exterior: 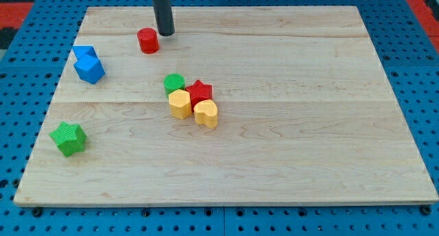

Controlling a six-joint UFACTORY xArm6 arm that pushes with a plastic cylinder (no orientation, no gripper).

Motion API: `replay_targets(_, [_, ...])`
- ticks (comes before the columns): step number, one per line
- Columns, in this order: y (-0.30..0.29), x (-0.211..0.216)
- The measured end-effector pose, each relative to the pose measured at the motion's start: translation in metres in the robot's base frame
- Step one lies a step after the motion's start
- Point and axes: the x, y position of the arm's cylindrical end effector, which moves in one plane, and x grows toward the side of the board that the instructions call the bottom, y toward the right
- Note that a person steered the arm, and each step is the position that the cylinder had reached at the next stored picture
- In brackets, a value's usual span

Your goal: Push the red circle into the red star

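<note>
The red circle (147, 40) is a short red cylinder near the view's top left of the wooden board (288, 140). The red star (199, 92) sits near the board's middle, in a tight cluster with other blocks. My tip (165, 33) is on the board just right of the red circle and slightly above it, close to it; I cannot tell if they touch. The red star lies below and to the right of the red circle.
A green circle (174, 83) touches the red star's left. A yellow hexagon (180, 103) and a yellow heart (206, 113) sit just below the star. Two blue blocks (88, 64) lie at the left. A green star (68, 138) is at lower left.
</note>
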Motion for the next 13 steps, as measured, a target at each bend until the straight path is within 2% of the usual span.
replay_targets(1, [-0.028,0.001])
replay_targets(3, [-0.145,0.002])
replay_targets(4, [-0.176,0.026])
replay_targets(5, [-0.076,0.048])
replay_targets(6, [-0.008,0.048])
replay_targets(7, [0.024,0.041])
replay_targets(8, [0.039,0.054])
replay_targets(9, [0.052,0.038])
replay_targets(11, [0.108,0.074])
replay_targets(12, [0.104,0.092])
replay_targets(13, [0.064,0.092])
